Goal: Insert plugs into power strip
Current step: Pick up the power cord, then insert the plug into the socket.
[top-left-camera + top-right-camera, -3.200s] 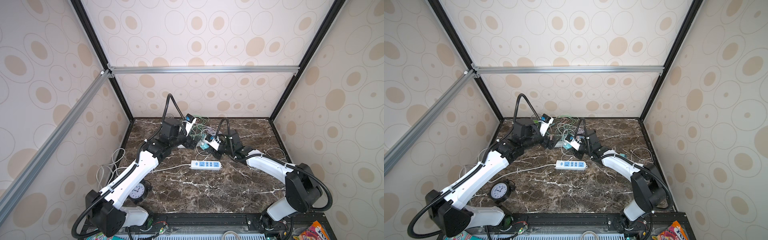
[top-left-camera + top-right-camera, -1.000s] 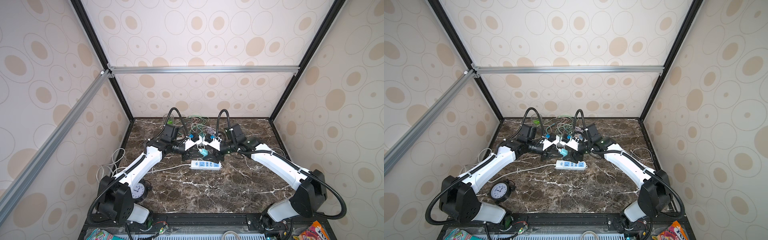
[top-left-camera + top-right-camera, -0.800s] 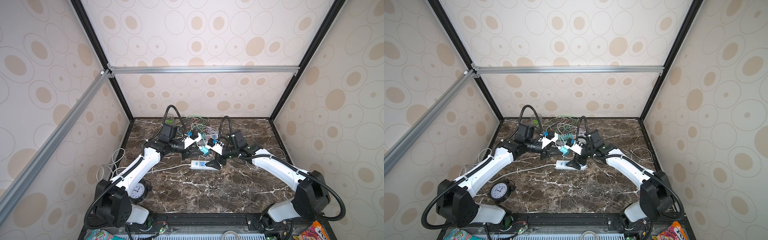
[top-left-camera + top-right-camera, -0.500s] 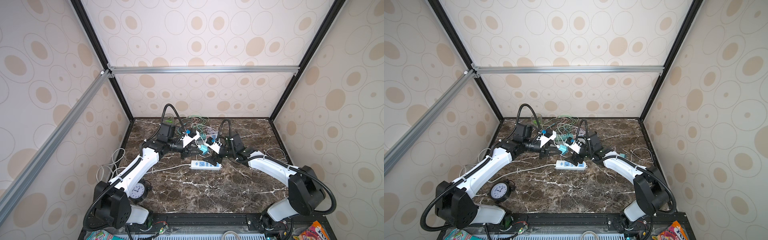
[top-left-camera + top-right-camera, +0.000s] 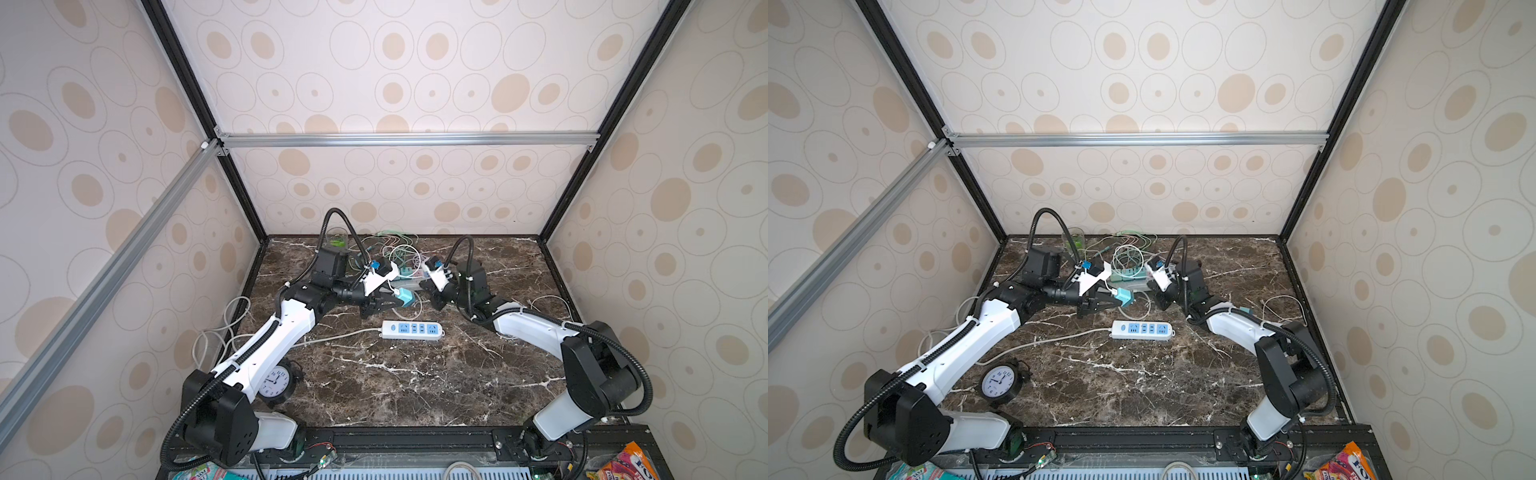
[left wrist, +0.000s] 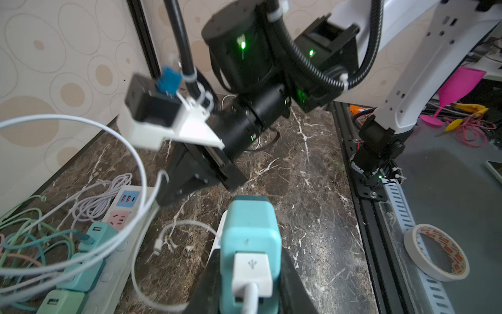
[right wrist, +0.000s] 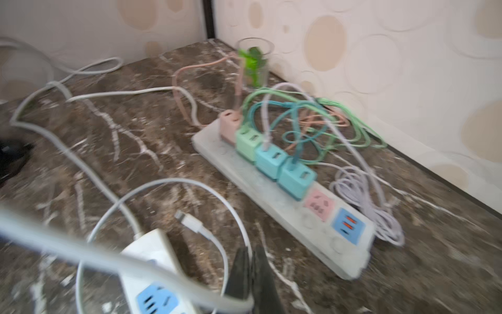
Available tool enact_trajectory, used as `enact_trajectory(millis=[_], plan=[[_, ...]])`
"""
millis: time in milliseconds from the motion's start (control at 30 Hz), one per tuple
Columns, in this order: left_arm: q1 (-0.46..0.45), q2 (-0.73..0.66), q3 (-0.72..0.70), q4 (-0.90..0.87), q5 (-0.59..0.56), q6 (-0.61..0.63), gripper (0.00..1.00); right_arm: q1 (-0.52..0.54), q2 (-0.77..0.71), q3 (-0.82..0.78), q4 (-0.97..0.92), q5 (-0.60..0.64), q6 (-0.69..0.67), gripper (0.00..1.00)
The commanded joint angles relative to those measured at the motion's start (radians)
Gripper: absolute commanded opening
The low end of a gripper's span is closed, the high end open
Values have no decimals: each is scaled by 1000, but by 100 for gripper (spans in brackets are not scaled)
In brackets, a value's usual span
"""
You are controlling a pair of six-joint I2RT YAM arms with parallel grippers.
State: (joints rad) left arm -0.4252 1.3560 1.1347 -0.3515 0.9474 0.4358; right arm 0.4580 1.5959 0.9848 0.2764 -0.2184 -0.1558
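Observation:
My left gripper [image 6: 250,267] is shut on a teal plug [image 6: 250,225] with a white USB cable in its back. In both top views it holds this plug [image 5: 405,297] [image 5: 1124,297] in the air, just behind the white power strip [image 5: 411,329] [image 5: 1142,329] with blue sockets. My right gripper [image 7: 251,267] has its jaws pressed together. It hangs low near one end of that strip [image 7: 152,271]. A thin white cable [image 7: 217,201] loops past its fingertips; I cannot tell whether it is pinched. In a top view the right gripper [image 5: 434,302] sits to the right of the teal plug.
A second strip [image 7: 285,214] at the back wall carries several pastel plugs and a tangle of cables [image 7: 304,119]. A glass with a green plant [image 7: 254,64] stands in the back corner. A clock [image 5: 274,380] sits front left. A tape roll [image 6: 437,252] lies off the table.
The right gripper has gone from open to shut and drawn back to the right, away from the teal plug. The left gripper still holds the plug and has stayed at about the same height.

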Motion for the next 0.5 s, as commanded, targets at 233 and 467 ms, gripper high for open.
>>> enact_trajectory(millis=[233, 467], plan=[[-110, 135, -29, -23, -455, 221, 0, -161, 83, 289, -226, 451, 357, 0], [-144, 279, 23, -145, -648, 346, 0, -204, 61, 225, -215, 393, 401, 0]])
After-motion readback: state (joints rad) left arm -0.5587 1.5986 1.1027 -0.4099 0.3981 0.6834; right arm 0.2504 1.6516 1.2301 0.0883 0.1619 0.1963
